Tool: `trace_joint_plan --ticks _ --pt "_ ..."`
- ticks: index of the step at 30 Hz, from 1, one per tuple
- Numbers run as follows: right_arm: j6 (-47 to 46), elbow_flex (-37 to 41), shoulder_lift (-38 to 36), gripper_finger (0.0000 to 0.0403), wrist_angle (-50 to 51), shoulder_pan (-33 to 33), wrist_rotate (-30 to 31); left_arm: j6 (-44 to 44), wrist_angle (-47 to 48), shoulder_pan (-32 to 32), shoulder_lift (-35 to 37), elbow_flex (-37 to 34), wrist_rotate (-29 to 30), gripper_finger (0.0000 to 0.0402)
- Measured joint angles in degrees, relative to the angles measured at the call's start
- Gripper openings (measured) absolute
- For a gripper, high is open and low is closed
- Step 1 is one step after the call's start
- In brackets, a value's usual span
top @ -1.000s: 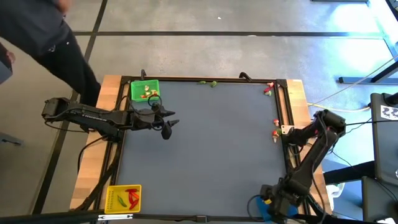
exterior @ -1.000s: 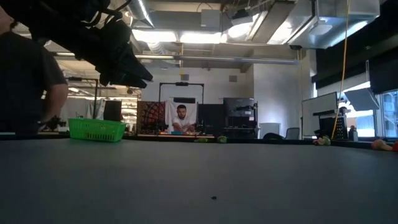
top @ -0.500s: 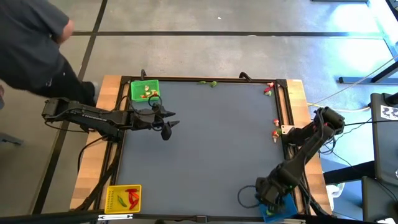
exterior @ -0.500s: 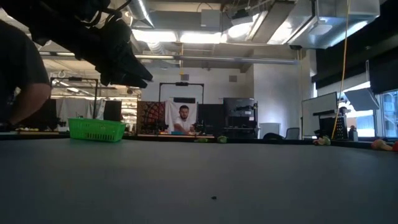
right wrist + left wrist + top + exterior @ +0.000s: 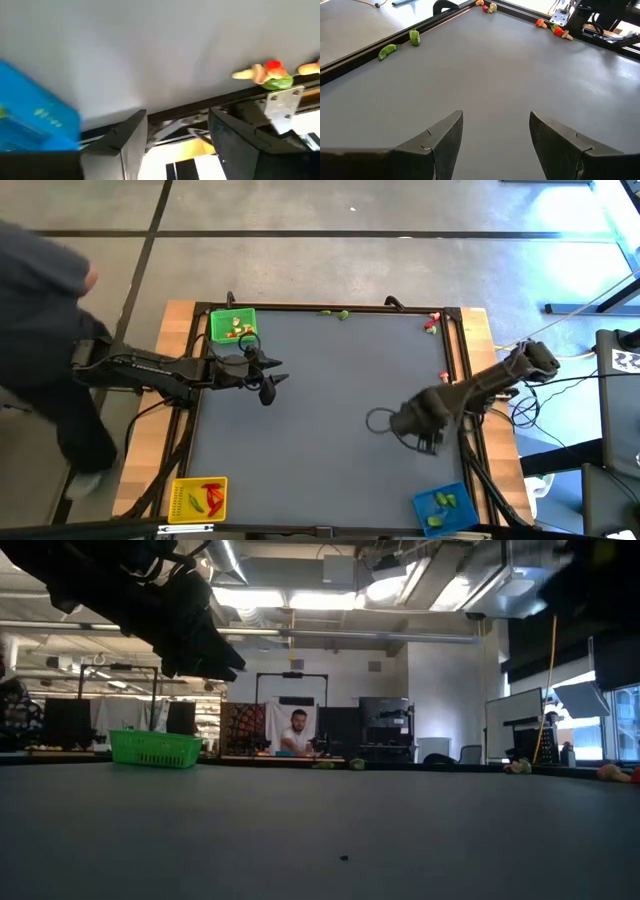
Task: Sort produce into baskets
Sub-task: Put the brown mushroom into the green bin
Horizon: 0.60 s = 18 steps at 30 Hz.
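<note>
While both grippers point(image 5: 495, 137) point(image 5: 177, 132) gape empty, grey table point(image 5: 330, 410), seated person point(image 5: 293, 732) behind.

In the high view, a person point(image 5: 45, 360) is being cut off by the frame's left edge. The produce in the blue basket point(image 5: 441, 508), lower right, is showing too small to identify. In the low view, the right arm is appearing only as a dark blur, upper right.
</note>
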<state>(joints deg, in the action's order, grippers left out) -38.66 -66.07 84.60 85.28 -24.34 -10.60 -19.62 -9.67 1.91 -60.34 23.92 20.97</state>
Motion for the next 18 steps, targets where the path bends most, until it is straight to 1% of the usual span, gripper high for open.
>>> trace_joint_plan --ticks 5,8,12,16,18 --pt "8.66 9.06 -0.22 0.0202 -1.67 9.31 0.05 0.03 0.0 0.02 -0.01 0.01 0.0 0.0225" --pt "11.95 15.35 -0.2 0.0202 -4.44 15.4 2.24 0.04 -0.01 0.02 0.0 0.01 0.01 0.0225" --pt "13.92 21.55 -0.2 0.0202 -8.17 23.33 5.49 0.04 -0.02 0.02 -0.02 0.0 0.03 0.0225" --pt "15.11 21.78 0.47 0.0198 -12.93 29.35 8.31 0.04 -0.37 0.04 -0.02 0.0 0.58 0.0225" --pt "14.93 22.09 1.19 0.0194 -12.54 31.44 9.92 0.04 -0.44 0.25 -0.02 0.0 0.72 0.0225"
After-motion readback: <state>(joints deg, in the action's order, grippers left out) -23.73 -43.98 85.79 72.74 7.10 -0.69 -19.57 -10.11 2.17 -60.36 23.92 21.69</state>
